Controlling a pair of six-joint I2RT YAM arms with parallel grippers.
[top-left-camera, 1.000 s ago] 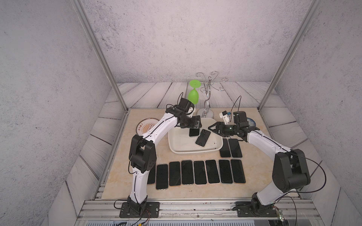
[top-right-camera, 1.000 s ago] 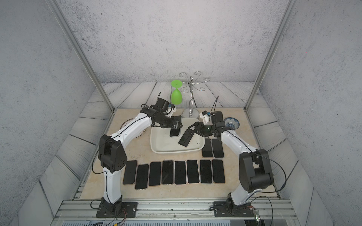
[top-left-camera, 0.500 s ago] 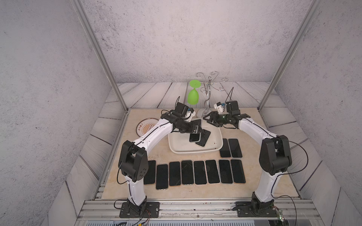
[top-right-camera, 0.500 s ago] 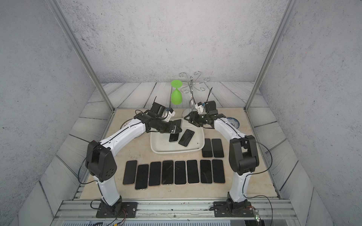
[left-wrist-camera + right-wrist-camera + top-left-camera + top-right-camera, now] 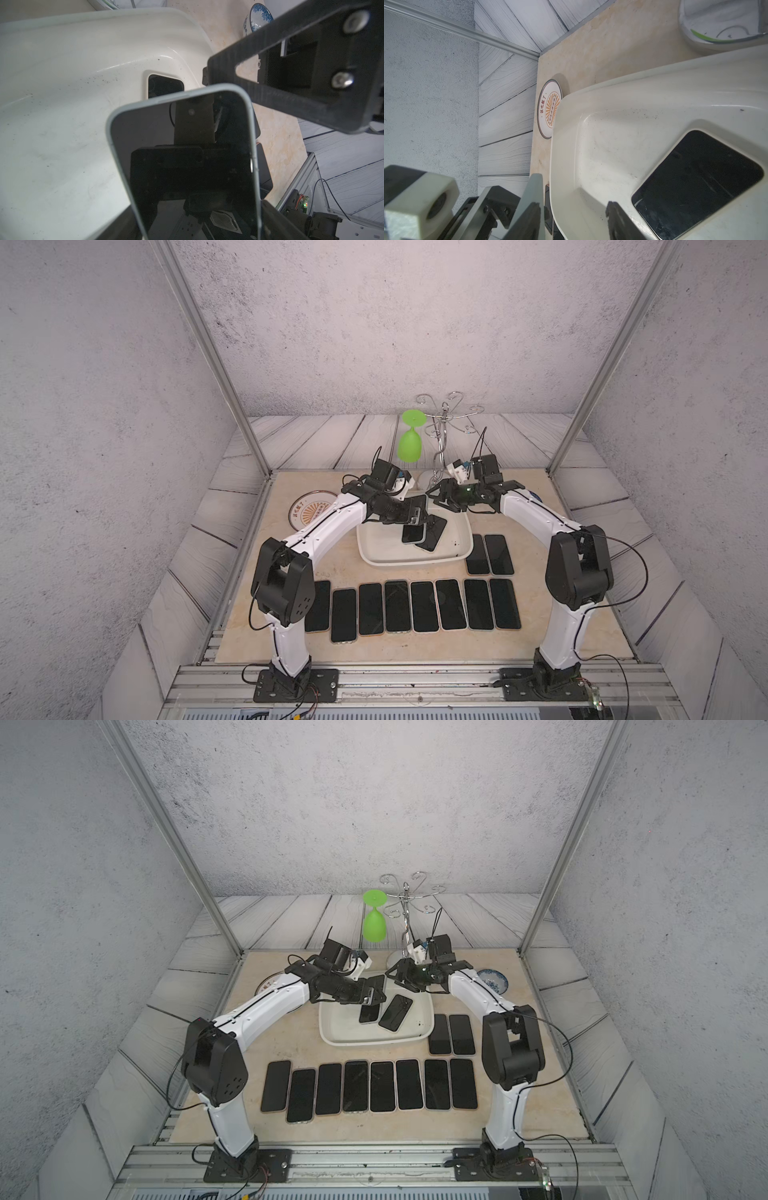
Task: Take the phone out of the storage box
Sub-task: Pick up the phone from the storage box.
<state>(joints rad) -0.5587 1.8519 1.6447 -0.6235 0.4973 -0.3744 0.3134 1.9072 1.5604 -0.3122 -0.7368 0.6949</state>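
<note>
While left claw (image 5: 417,511) is clamped wide across a black-screened, pale-edged slab phone (image 5: 412,534), the phone hangs tilted in the air above the shallow white plastic storage box (image 5: 415,562), already out. Right claw (image 5: 441,499) hangs half apart in the air over the box's far side; it holds nothing. Risks: the grip looks near one end, so the phone may pivot, slip and hit the second black phone (image 5: 433,534) below it. The claws are close and could clash.
</note>
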